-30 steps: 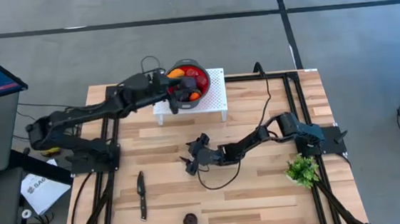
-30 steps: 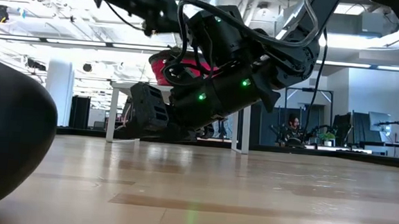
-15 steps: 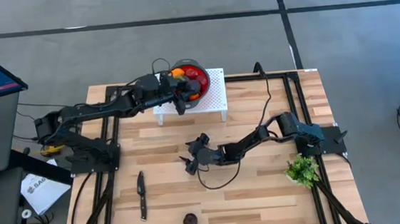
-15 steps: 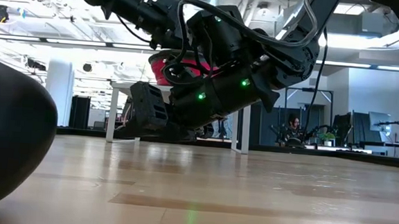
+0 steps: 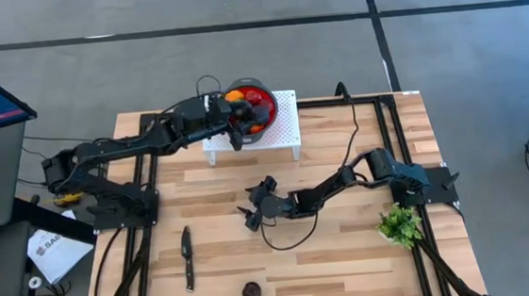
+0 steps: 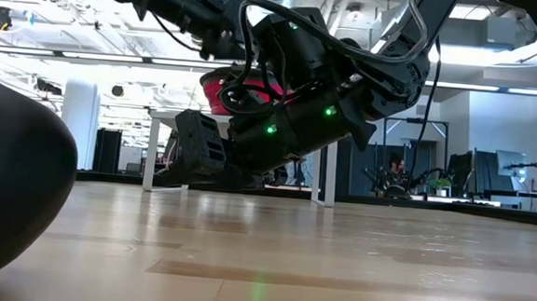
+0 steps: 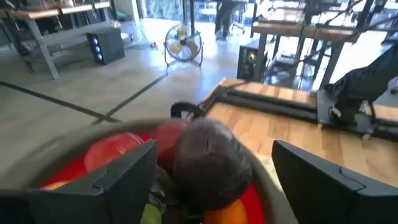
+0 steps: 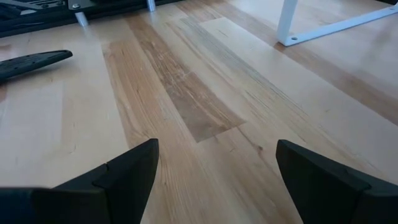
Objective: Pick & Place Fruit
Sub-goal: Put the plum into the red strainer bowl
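Note:
A red bowl [image 5: 267, 99] stands on a white perforated stand [image 5: 287, 129] at the table's far side and holds orange, red and dark purple fruit. My left gripper [image 5: 240, 123] reaches in over the bowl's rim and is open. Its fingers stand on either side of a dark purple fruit [image 7: 211, 163] that lies on top of the pile, with a gap on each side. Another dark purple fruit [image 5: 251, 290] lies on the table near the front edge. My right gripper [image 5: 251, 210] rests low over the middle of the table, open with nothing between its fingers.
A slim black knife [image 5: 187, 258] lies on the wood at the front left. A green leafy sprig [image 5: 400, 224] sits by the right arm's base. A black cable loops over the table under the right arm. Bare wood lies between the stand and the right gripper.
My left gripper has edged a little farther over the bowl and sunk slightly.

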`<state>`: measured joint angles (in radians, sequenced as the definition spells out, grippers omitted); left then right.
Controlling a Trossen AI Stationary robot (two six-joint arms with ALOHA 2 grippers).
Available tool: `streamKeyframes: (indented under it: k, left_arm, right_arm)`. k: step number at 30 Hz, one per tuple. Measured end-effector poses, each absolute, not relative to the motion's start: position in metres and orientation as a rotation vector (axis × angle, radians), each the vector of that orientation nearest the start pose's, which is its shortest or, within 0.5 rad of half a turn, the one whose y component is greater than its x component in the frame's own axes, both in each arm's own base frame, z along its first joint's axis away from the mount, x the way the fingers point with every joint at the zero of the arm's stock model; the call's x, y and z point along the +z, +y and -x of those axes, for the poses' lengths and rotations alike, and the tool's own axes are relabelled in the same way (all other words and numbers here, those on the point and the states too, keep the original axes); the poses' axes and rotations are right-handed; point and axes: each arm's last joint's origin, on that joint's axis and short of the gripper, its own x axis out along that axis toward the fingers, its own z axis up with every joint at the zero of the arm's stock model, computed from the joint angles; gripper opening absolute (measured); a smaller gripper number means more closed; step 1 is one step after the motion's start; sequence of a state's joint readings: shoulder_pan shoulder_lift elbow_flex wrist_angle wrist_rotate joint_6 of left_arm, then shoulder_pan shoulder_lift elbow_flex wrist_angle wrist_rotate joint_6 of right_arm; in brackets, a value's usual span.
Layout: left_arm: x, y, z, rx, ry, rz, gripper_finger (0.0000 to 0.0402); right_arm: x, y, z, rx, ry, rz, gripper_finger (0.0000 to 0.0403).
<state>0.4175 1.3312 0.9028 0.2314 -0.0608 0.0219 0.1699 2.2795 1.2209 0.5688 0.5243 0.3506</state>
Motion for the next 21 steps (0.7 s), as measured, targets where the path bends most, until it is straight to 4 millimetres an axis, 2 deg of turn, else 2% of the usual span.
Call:
streamKeyframes:
  k: [6, 12, 16, 21]
  left_arm:
    - [0.326, 0.108, -0.252, 0.451, 0.088, -0.007, 0.0310]
    - [0.348, 0.070, -0.229, 0.220, 0.063, -0.010, 0.0298]
    - [0.347, 0.041, -0.217, 0.081, 0.117, -0.008, 0.0291]
    - [0.318, 0.009, -0.205, -0.065, 0.180, -0.007, 0.0285]
  right_arm:
    - [0.076, 0.061, -0.442, -0.424, 0.393, -0.191, 0.0317]
    - [0.082, 0.061, -0.449, -0.346, 0.387, -0.265, 0.0317]
    - [0.093, 0.064, -0.456, -0.128, 0.420, -0.298, 0.0317]
    - [0.125, 0.081, -0.464, 0.343, 0.441, -0.272, 0.0317]
